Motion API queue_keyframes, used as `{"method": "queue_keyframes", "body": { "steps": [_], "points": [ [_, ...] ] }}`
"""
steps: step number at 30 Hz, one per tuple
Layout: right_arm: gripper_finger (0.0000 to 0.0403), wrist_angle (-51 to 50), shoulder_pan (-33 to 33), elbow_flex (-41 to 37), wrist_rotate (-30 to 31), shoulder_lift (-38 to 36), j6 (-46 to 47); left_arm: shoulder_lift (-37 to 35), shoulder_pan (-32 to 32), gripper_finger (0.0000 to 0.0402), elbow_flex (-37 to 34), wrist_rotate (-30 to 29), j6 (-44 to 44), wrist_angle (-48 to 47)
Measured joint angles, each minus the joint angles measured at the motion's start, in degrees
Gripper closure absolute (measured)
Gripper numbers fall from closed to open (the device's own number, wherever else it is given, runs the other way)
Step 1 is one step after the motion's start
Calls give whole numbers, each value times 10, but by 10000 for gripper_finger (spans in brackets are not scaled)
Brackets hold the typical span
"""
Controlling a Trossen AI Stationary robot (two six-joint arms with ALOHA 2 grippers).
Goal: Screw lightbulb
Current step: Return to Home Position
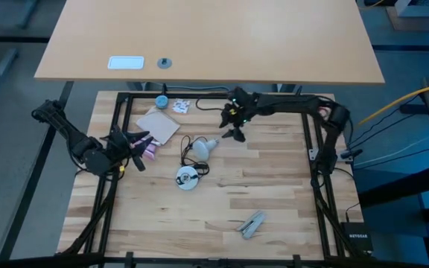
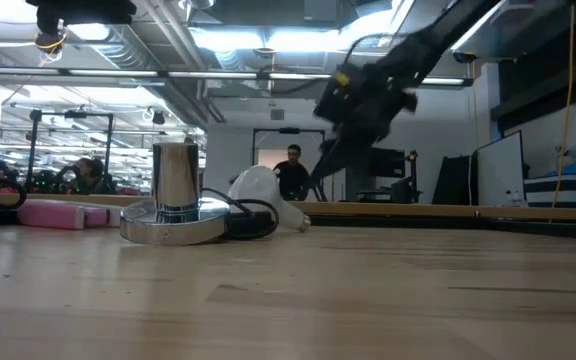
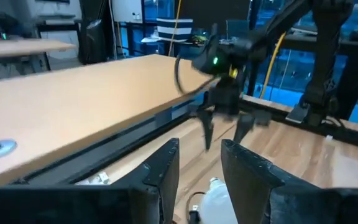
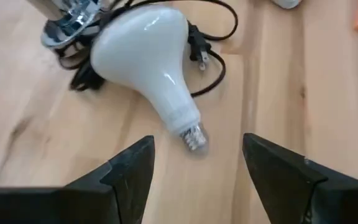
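Note:
The frosted-white lightbulb (image 4: 145,43) lies on its side on the wooden table (image 1: 274,186), with its globe beside the black cord (image 4: 213,59) and its greyish screw neck (image 4: 191,134) pointing toward my right gripper. My right gripper (image 4: 197,168) hangs open above the table just past the neck, slanting down, and touches nothing; it also shows in the high view (image 1: 235,132) and the low view (image 2: 343,140). My left gripper (image 1: 136,141) is mostly shut and level at the table's left, with nothing between its fingers (image 3: 166,171). A shiny silver disc (image 1: 187,177) with an upright tube (image 2: 175,175) sits near the bulb (image 1: 203,147).
A brown cardboard piece (image 1: 159,125), a small blue cap (image 1: 161,100) and a pink item (image 1: 149,151) lie at the far left. A grey object (image 1: 252,223) lies near the front right. A black frame (image 1: 315,149) borders the table, and a tan desk (image 1: 207,37) stands beyond it.

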Motion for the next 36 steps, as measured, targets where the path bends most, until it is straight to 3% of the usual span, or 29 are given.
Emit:
{"method": "queue_keyframes", "body": {
  "steps": [5,14,18,22,28,32,36],
  "points": [
    [152,-96,-4,0,35,-93,-26,-4,0,290,0,-13,48,6],
    [152,-187,-3,0,81,-298,-36,-70,0,290,3,-107,127,4],
    [152,-233,-3,0,149,-388,-49,-83,1,290,-1,-106,122,-10],
    [152,-251,-3,-26,216,-471,-78,-78,2,290,-31,-72,26,-94],
    [152,-218,-3,-151,223,-588,-75,-59,2,290,-150,-46,-247,-111],
    [152,-125,-3,-256,194,-645,-25,-40,2,290,-215,-59,-368,-47],
    [152,17,-3,-357,158,-667,30,-10,17,290,-264,-62,-379,82]
  ]
}}
